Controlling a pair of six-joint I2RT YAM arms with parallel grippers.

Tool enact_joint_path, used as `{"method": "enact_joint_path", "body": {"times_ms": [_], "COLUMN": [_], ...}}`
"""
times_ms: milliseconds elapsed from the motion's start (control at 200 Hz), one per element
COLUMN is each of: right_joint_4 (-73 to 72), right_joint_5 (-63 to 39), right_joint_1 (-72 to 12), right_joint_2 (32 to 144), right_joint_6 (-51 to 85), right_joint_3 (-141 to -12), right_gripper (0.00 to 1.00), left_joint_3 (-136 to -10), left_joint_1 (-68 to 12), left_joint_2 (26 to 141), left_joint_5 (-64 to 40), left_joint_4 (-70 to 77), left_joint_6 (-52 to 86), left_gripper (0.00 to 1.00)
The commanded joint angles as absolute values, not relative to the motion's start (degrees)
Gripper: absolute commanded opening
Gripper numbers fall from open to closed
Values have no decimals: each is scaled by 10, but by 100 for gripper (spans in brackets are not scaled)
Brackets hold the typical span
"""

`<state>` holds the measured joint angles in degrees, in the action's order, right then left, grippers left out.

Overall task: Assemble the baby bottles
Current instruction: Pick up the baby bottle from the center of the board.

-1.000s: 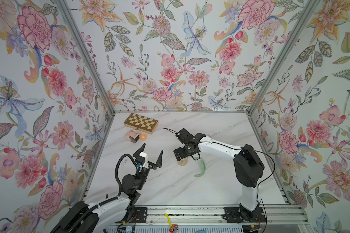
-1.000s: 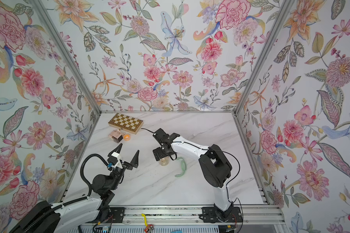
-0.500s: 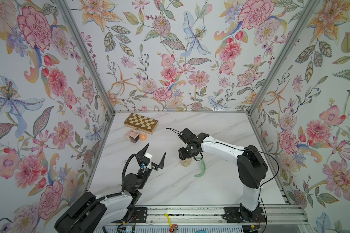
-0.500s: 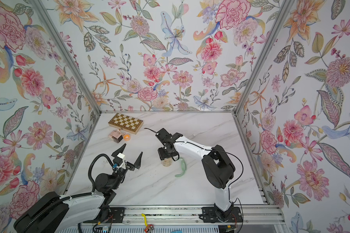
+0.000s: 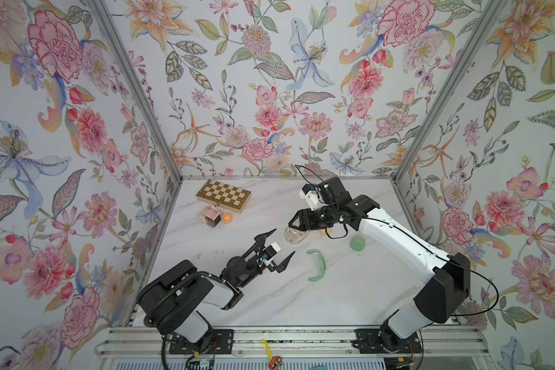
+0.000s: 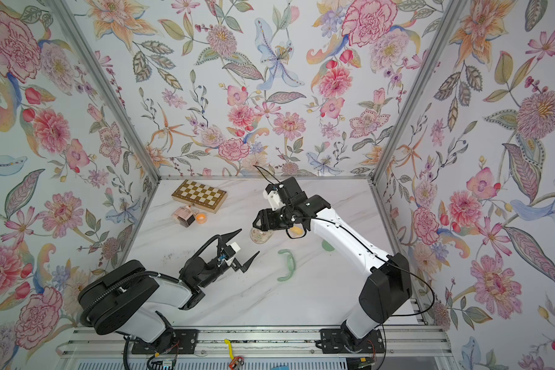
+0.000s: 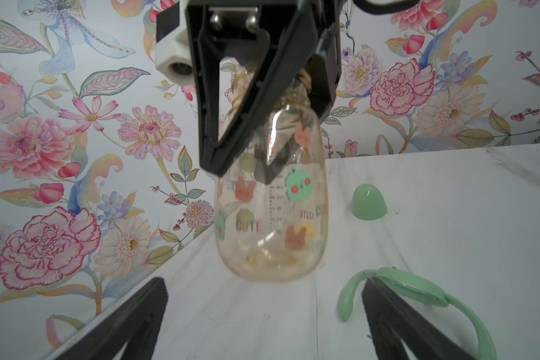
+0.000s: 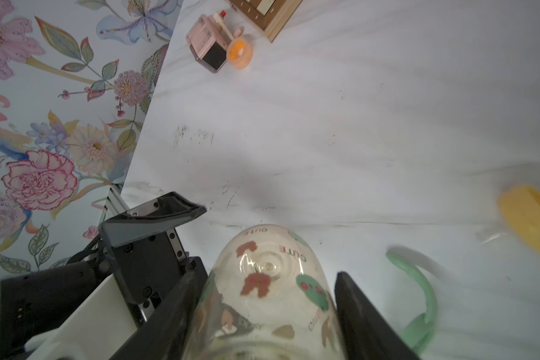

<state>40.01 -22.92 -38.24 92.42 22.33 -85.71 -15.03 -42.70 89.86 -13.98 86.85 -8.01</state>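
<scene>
flowered walls (image 5: pixel 269 96) enclose a marble desk (image 5: pixel 334 294) where the right tool (image 8: pixel 267 274) is clamped on the bottle (image 7: pixel 272 218) by its upper half, just ahead of the left tool (image 5: pixel 284 241), jaws wide apart and empty; that slick rounded plastic may slip or twist if nudged.

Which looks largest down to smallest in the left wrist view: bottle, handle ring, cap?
1. bottle, clearly the largest, filling the middle.
2. handle ring, partly out of frame.
3. cap, the smallest as it looks. It lies farther from the camera than the handle ring, so their true sizes stay unsure.
</scene>
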Motion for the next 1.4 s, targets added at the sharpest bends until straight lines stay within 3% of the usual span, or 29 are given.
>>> {"method": "enact_joint_path", "body": {"times_ms": [0,200,360,580,856,946,1006,1081,1121,1396], "right_joint_4": [384,342,342,344,343,342,334,314,302,303], "right_joint_5": [-269,-302,-293,-271,-253,-253,-245,-243,-240,-182], "right_joint_1": [-407,-424,-430,-430,-430,-438,-443,-442,-441,-388], "right_joint_2": [933,927,935,940,946,948,944,930,918,800], "right_joint_6": [244,269,271,269,267,266,270,284,290,330], "right_joint_3": [-842,-815,-802,-794,-776,-773,-765,-754,-749,-715], "right_gripper": [37,35,35,35,33,45,71,86,100,99], "left_joint_3": [-166,-160,-156,-148,-134,-130,-127,-128,-128,-137], "left_joint_1": [-434,-434,-433,-430,-414,-408,-395,-384,-383,-374], "left_joint_2": [925,936,929,913,872,871,881,919,939,1025], "left_joint_5": [-158,-166,-162,-163,-184,-192,-209,-229,-233,-235], "left_joint_4": [1028,1029,1029,1029,1029,1029,1029,1029,1030,1030], "left_joint_6": [-95,-102,-101,-92,-76,-59,-28,-16,-16,-13], "left_gripper": [100,99,80,78,42,27,19,15,13,5]}}
